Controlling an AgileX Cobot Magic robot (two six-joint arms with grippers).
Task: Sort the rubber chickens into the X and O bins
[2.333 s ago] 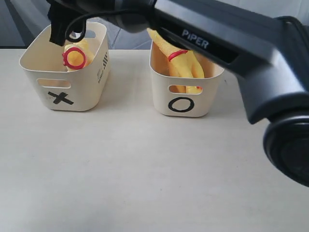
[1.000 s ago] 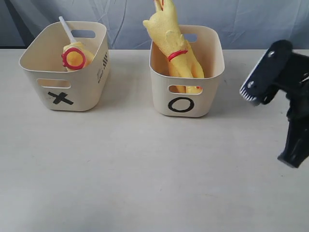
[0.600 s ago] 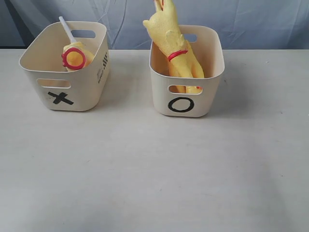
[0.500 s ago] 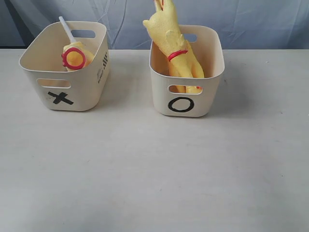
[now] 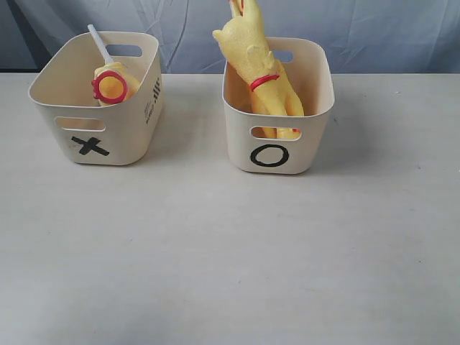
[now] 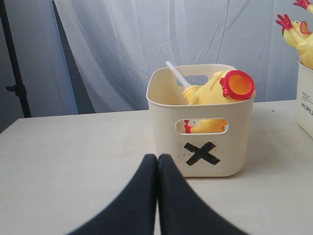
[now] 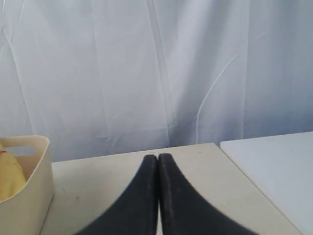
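Note:
The X bin (image 5: pixel 97 133) (image 6: pixel 205 127) stands at the back left and holds one rubber chicken (image 5: pixel 111 85) (image 6: pixel 220 88) with a red neck ring and a white tube sticking up. To its right, the O bin (image 5: pixel 277 144) holds yellow chickens (image 5: pixel 262 79) that rise above its rim. An edge of that bin (image 7: pixel 29 196) shows in the right wrist view. My left gripper (image 6: pixel 157 157) is shut and empty, well above the table in front of the X bin. My right gripper (image 7: pixel 157 156) is shut and empty, beside the O bin. Neither gripper appears in the exterior view.
A pale blue-white curtain (image 5: pixel 374 29) hangs behind the table (image 5: pixel 230 251). A second white surface (image 7: pixel 274 166) adjoins the table on one side in the right wrist view. A dark stand (image 6: pixel 12 73) rises beside the curtain in the left wrist view.
The right arm, which reached over the X bin, drew back to the right and left the exterior view. The white-tubed chicken stays in the X bin. Only my right gripper has moved in the last half second.

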